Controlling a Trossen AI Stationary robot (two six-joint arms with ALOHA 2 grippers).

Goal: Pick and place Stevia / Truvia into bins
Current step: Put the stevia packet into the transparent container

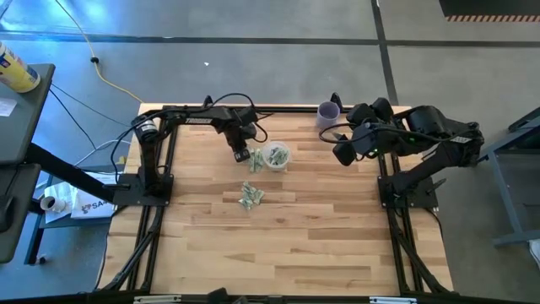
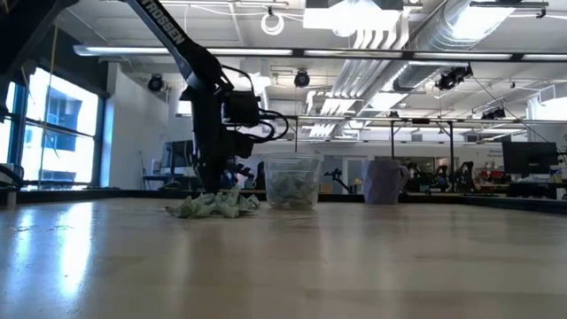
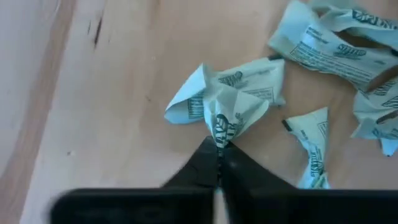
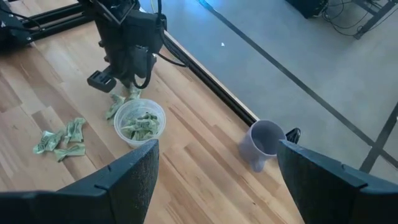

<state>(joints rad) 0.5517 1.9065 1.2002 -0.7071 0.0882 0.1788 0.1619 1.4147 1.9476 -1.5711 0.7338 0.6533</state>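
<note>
From above, I see my left pincer [image 1: 242, 154] just left of the clear cup [image 1: 276, 156], more packets [image 1: 251, 196] below. Left wrist view: it pinches one crumpled packet [image 3: 227, 102]. Right wrist view: my right pincer [image 4: 217, 177] gapes wide, empty.

Left gripper [image 3: 219, 163] pinched (right gripper [image 4: 217, 165] agape)

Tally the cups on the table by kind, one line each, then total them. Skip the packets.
Clear plastic cup, with green-and-white sweetener packets inside: 1
Purple cup, nothing visible in it: 1
Total cups: 2
</note>
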